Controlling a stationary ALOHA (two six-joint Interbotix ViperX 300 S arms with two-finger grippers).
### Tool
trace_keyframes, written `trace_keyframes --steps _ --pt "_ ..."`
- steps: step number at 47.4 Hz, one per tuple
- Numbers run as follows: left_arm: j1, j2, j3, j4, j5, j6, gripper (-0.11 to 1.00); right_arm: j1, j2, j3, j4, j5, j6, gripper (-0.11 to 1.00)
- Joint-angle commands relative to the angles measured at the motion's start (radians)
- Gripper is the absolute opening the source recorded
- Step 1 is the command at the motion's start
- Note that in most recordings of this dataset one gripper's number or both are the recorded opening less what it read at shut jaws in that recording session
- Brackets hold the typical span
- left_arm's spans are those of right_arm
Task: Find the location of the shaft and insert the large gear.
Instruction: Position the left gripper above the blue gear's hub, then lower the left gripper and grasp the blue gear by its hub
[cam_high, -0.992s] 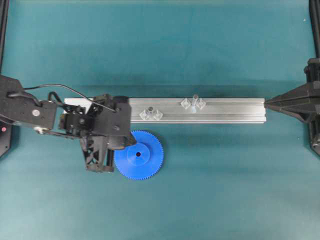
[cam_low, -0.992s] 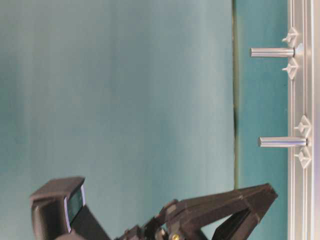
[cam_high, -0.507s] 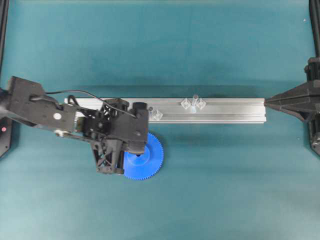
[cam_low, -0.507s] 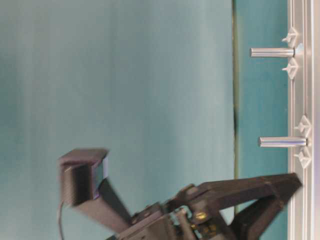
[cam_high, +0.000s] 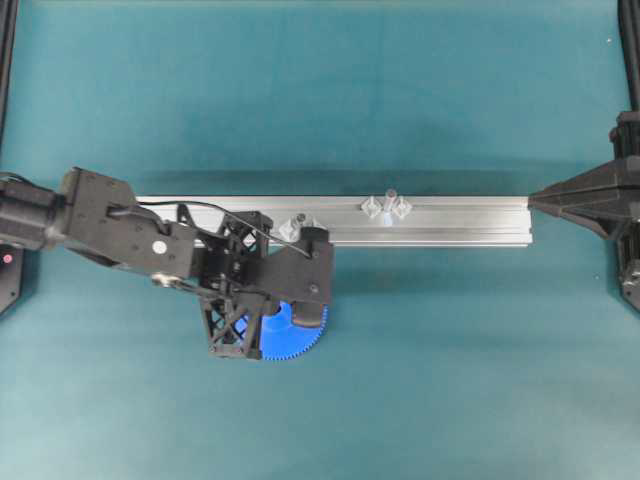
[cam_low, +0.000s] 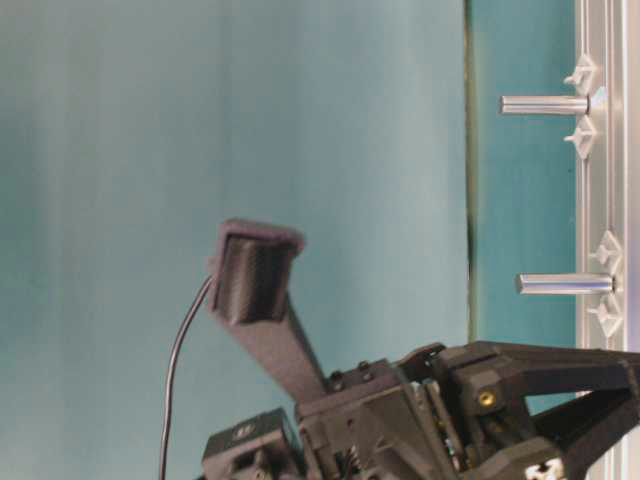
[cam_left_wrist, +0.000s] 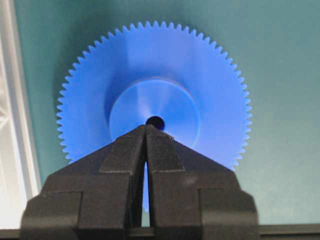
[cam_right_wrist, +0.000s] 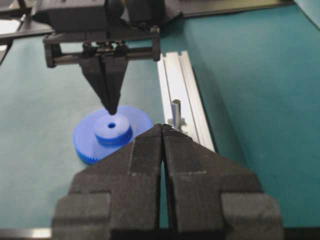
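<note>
I see the left gripper (cam_right_wrist: 111, 107), fingers pinched shut w/ nothing between, tips just above the large gear (cam_right_wrist: 113, 133) hub, maybe touching. Gear lies flat on the counter (cam_high: 450, 350) beside the aluminium rail (cam_high: 460, 222); shaft (cam_high: 388, 205) stands further along. Right gripper (cam_right_wrist: 163, 128) fingers closed, empty.

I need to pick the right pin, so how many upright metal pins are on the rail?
2. One pin stands mid-rail between spread clear pieces; the other, toward the rail's left end, is just beside the left arm from overhead and also shows in the table-level view.

Blue large gear (cam_left_wrist: 155, 95) flat beside upright silvery shaft (cam_high: 390, 197)
</note>
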Motion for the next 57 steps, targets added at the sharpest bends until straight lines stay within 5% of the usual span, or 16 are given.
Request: trace_keyframes --steps 1,57 --pt "-0.008 -0.006 -0.044 0.002 0.029 0.002 -0.01 -0.003 0.003 -0.008 0.000 -0.005 0.009 -0.01" --pt "-0.023 0.067 -0.152 0.003 0.192 0.005 0.00 -0.005 0.005 0.002 0.000 -0.005 0.009 -0.01"
